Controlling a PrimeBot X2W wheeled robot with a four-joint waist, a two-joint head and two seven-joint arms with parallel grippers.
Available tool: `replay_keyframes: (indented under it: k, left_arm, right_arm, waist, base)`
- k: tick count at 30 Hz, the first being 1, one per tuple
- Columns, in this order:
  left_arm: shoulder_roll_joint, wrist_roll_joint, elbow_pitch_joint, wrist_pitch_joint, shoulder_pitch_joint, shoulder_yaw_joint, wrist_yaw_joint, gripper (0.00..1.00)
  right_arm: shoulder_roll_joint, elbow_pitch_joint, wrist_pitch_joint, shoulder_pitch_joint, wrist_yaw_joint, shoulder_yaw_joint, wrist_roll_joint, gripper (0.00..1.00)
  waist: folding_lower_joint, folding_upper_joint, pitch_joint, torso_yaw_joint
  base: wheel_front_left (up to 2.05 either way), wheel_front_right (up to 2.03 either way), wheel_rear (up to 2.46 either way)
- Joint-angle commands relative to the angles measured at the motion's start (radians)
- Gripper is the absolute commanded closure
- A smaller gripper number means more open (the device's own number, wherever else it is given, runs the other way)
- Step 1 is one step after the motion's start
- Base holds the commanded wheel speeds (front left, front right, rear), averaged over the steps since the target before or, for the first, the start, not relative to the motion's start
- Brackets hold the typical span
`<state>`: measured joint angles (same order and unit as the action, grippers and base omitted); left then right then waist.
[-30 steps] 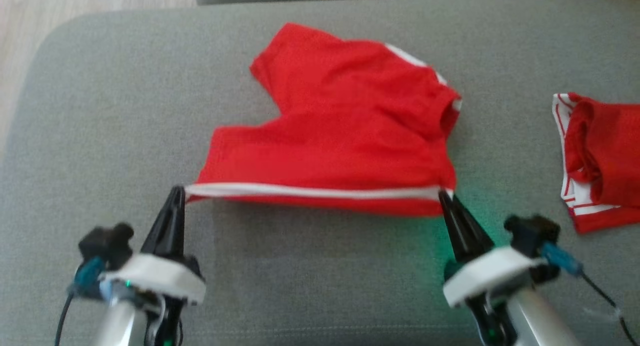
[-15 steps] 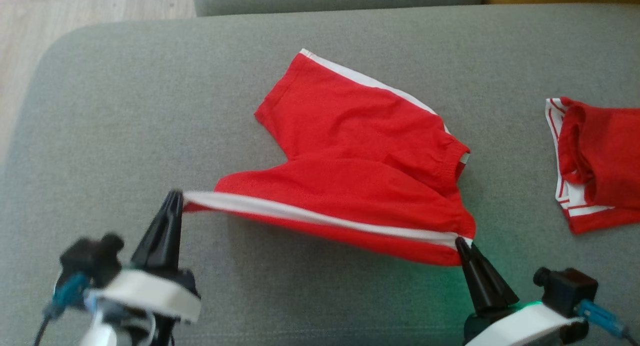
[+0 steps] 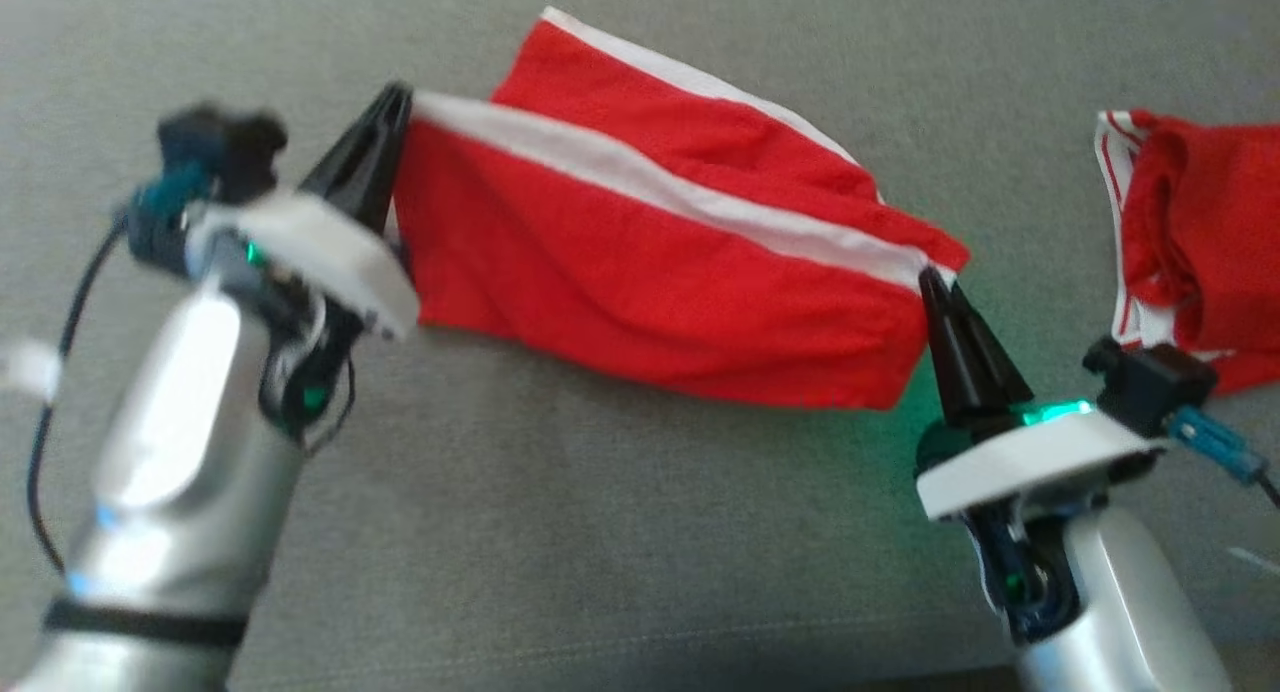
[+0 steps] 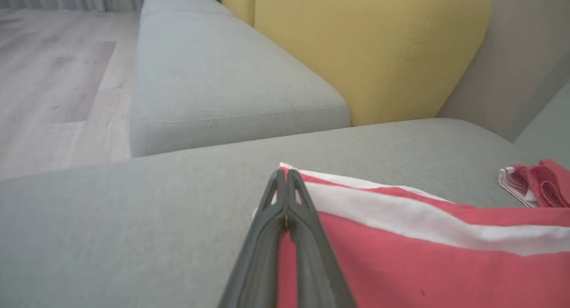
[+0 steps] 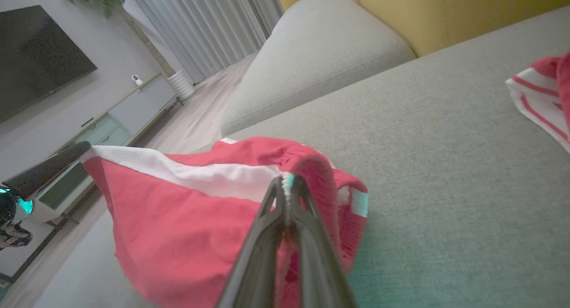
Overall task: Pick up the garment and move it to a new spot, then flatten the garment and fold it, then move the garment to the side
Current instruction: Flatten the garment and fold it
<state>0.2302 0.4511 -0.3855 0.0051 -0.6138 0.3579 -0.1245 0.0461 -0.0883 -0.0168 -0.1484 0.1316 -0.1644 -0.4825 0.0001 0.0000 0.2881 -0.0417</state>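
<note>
Slippage is the worry: the red fabric shorts with the white side stripe (image 3: 650,272) hang stretched between two clenched tools over the grey fabric sofa cushion (image 3: 600,532). The left tool (image 3: 398,100) pinches one end of the striped edge high, the right tool (image 3: 928,280) the other end lower. Both pinches look thin, so a sharp tug apart could free a corner. A swing rightward might drag cloth onto the crumpled red-and-white striped garment (image 3: 1190,232) nearby.
</note>
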Motion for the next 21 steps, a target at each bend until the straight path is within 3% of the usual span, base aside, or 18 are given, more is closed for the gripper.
replay_keyframes:
  k: [1, 9, 15, 21]
  left_arm:
    - [0.040, 0.016, 0.004, -0.005, -0.071, -0.010, -0.005, 1.00]
    - [0.094, 0.101, -0.278, -0.075, -0.339, 0.165, -0.006, 1.00]
    - [0.101, 0.132, -0.462, -0.138, -0.457, 0.252, -0.006, 1.00]
    - [0.085, 0.147, -0.554, -0.185, -0.521, 0.332, -0.006, 1.00]
  right_arm:
    - [0.004, 0.017, 0.024, -0.034, -0.001, -0.030, -0.014, 1.00]
    - [0.004, -0.127, 0.135, -0.199, -0.001, -0.115, -0.123, 1.00]
    - [0.004, -0.210, 0.191, -0.281, -0.001, -0.188, -0.177, 1.00]
    - [0.004, -0.248, 0.215, -0.316, -0.001, -0.233, -0.200, 1.00]
  waist:
    - [-0.0001, 0.0000, 0.041, -0.040]
    - [-0.0001, 0.0000, 0.110, -0.141]
    - [-0.0001, 0.0000, 0.147, -0.191]
    - [-0.0001, 0.0000, 0.174, -0.206]
  base:
    - [0.00, 0.00, 0.00]
    - [0.00, 0.00, 0.00]
    - [0.00, 0.00, 0.00]
    - [0.00, 0.00, 0.00]
